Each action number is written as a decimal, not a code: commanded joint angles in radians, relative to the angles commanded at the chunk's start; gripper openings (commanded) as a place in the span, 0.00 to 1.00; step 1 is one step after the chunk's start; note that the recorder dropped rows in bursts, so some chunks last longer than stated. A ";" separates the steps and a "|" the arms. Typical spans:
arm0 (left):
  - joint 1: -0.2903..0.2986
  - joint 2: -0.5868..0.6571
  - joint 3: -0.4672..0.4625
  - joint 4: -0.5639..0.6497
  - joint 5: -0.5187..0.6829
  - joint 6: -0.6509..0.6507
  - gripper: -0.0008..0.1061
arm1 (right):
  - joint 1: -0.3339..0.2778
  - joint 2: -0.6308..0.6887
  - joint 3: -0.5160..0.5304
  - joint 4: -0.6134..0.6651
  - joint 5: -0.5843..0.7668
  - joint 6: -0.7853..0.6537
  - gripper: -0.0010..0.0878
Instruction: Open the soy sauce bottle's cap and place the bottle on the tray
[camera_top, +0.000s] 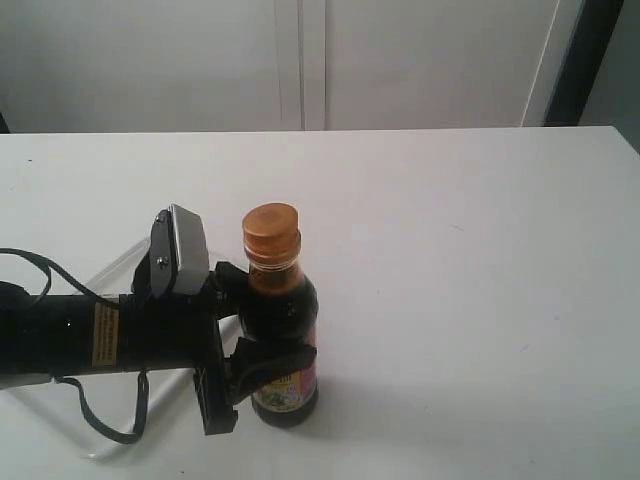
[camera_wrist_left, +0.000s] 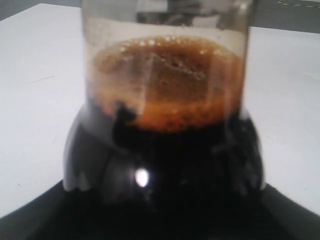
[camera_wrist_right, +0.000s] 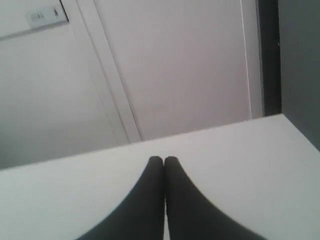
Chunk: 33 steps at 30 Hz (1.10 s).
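Observation:
The soy sauce bottle (camera_top: 283, 330) stands upright on the white table, dark liquid inside and its colourful label low on the side. Its orange-brown cap (camera_top: 271, 232) sits shut on the neck. My left gripper (camera_top: 268, 322) reaches in from the left and is shut on the bottle's body, one finger on each side. In the left wrist view the bottle (camera_wrist_left: 170, 145) fills the frame, with foam on the liquid. The tray (camera_top: 112, 267) shows only as a translucent rim behind and under the left arm. My right gripper (camera_wrist_right: 163, 161) is shut on nothing above the table, and is out of the exterior view.
The white table (camera_top: 470, 260) stretches to the right and behind the bottle. A black cable (camera_top: 95, 425) loops beside the left arm. White wall panels (camera_top: 300, 60) rise beyond the table's far edge.

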 joint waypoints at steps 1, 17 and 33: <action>0.000 0.000 0.000 -0.012 0.000 0.005 0.01 | 0.000 0.025 0.005 0.000 -0.031 -0.016 0.01; 0.000 0.000 0.000 -0.089 0.021 0.077 0.01 | 0.064 0.233 0.170 -0.002 -0.637 -0.219 0.01; 0.000 0.000 0.000 -0.089 0.046 0.077 0.01 | 0.403 0.500 0.191 0.157 -0.887 -0.358 0.01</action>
